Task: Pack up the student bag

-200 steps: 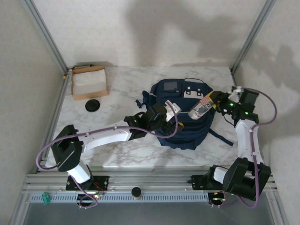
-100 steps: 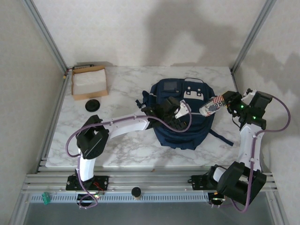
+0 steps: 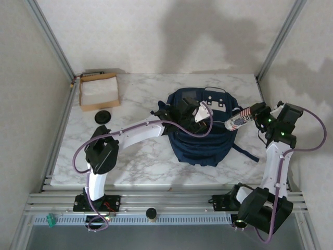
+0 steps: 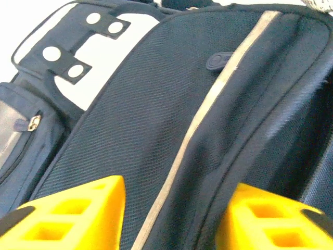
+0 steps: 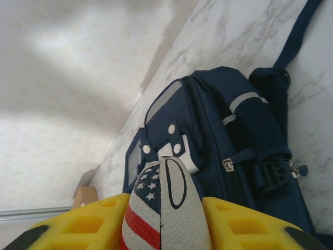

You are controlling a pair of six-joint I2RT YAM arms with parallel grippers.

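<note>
Left jaws: apart astride the pale-striped front pocket of the student bag [image 3: 203,143], fabric between them; I cannot tell whether they pinch it. Right jaws: clamped on a flag-printed item [image 3: 237,121], held aloft just right of the bag's far end. Student bag: flat at mid-table [image 3: 140,94], top far; I judge it soft, limp and bulky, best taken by a fold beside the zip.

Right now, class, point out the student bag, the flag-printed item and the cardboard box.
student bag [image 3: 200,148], top external view, lower front fabric.
flag-printed item [image 5: 174,224], right wrist view, its white panel.
cardboard box [image 3: 100,107], top external view, brown near wall.
</note>
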